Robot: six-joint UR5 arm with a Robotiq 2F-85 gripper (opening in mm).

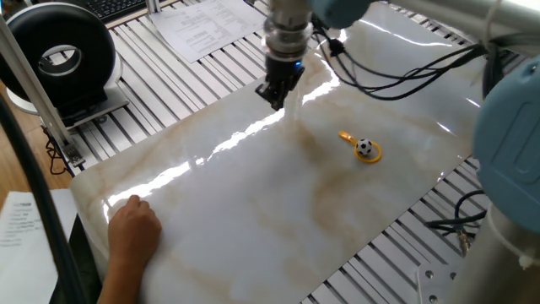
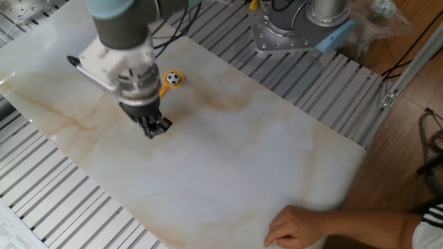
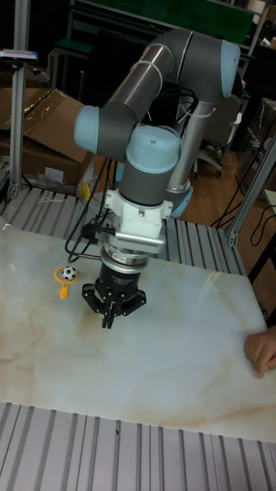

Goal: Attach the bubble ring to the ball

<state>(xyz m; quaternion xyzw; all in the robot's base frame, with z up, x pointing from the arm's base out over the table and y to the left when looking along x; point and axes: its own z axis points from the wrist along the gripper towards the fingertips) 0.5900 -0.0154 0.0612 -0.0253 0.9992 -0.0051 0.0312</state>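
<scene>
one ball (image 1: 364,147), one bubble ring (image 1: 369,154), one human hand (image 1: 135,226)

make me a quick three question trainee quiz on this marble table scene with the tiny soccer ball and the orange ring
1. True or false: the tiny black-and-white soccer ball sits inside the thin orange-yellow plastic bubble ring.
2. Multiple choice: the two-finger gripper is
A. clamped on the ring
B. clear of both ring and ball, holding nothing
C. pressing down on the ball
3. Fill in: a person's bare ____ rests on the edge of the glossy marble-pattern tabletop.

Key
1. True: the ring lies flat around the ball, its stub handle pointing away.
2. B
3. hand
</scene>
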